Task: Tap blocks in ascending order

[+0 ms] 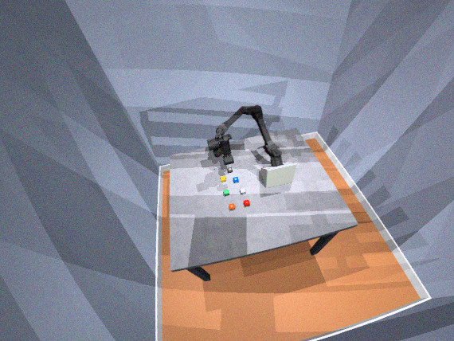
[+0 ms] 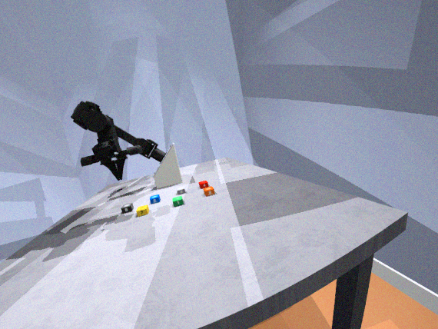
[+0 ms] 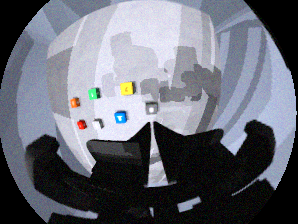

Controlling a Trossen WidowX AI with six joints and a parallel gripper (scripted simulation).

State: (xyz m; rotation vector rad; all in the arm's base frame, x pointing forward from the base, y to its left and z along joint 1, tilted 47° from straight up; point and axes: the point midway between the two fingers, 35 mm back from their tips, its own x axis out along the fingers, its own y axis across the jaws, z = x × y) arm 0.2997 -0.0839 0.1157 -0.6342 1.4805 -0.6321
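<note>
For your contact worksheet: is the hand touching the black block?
Apart. The exterior view shows the hand raised well above the table, with open space between it and the black block.

- The arm is matte black all over, built of slim tubular links joined by thicker rounded joint housings.
- A blocky black wrist body sits just above the gripper.
- Two dark, tapering fingers meet at a narrow point.
- No markings or cables can be made out.
</note>
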